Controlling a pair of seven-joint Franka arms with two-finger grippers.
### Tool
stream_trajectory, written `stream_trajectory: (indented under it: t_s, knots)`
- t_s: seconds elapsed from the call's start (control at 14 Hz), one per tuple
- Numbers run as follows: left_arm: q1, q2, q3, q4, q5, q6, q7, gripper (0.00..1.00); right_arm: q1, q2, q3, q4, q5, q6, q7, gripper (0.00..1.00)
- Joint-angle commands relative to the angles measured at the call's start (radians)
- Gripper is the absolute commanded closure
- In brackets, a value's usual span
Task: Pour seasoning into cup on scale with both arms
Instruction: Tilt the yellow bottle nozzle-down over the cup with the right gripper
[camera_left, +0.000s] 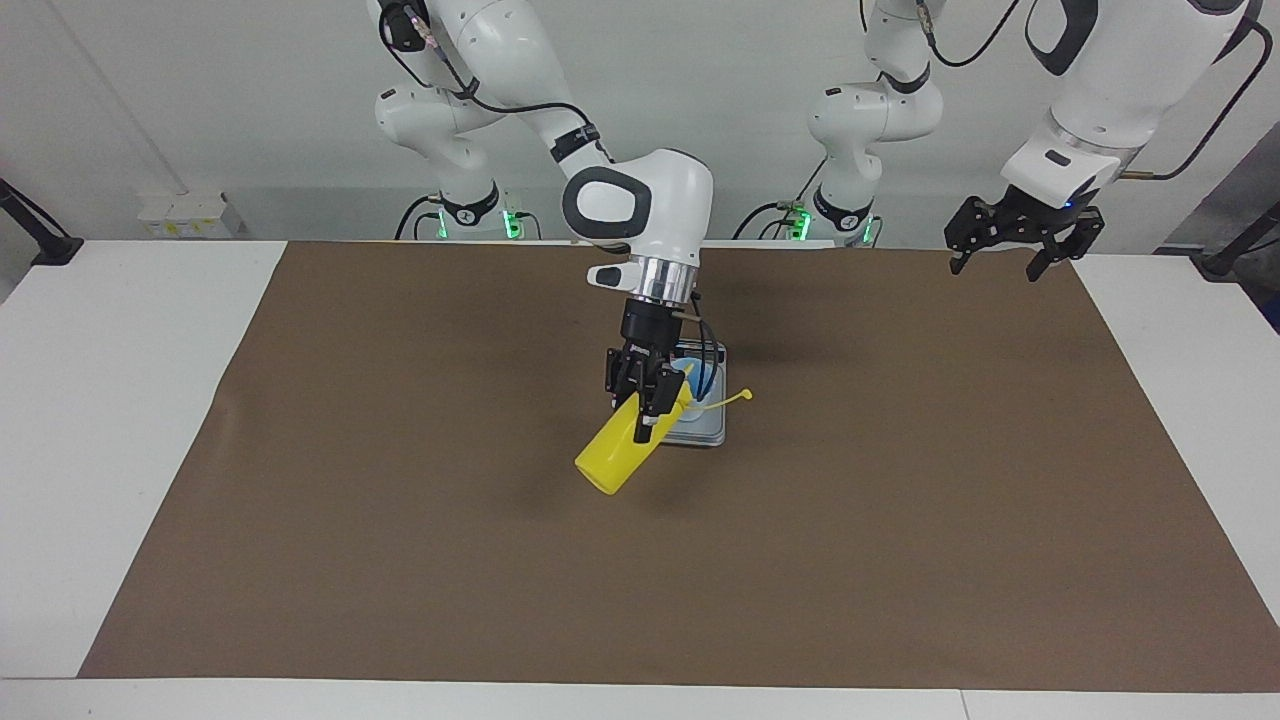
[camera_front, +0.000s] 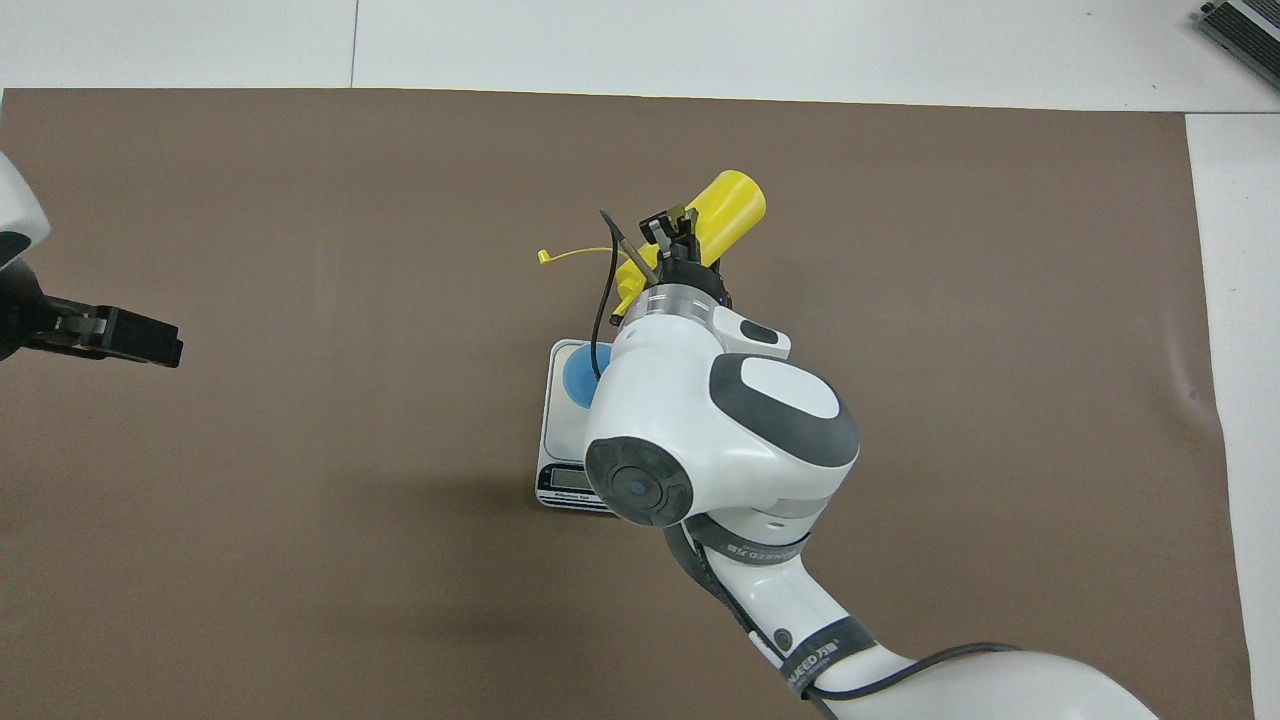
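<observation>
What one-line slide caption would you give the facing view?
Right gripper tilts the yellow squeeze bottle over the blue cup on the scale; left gripper waits, open.
</observation>
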Motion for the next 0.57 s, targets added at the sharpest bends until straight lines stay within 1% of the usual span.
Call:
stream_trajectory:
  t_s: [0.0, 0.14, 0.5]
  knots:
    - [0.014, -0.014, -0.007, -0.022, 0.016, 0.005, 0.018, 0.0, 0.045, 0.049, 0.001, 0.032, -0.108, -0.076, 0.027, 1.0]
    - [0.014, -0.016, -0.007, -0.022, 0.016, 0.005, 0.018, 0.0, 0.047, 0.049, 0.001, 0.031, -0.174, -0.1, 0.025, 1.0]
    - [0.014, -0.016, -0.007, -0.021, 0.016, 0.007, 0.018, 0.0, 0.079, 0.055, 0.001, 0.014, -0.252, -0.189, 0.021, 1.0]
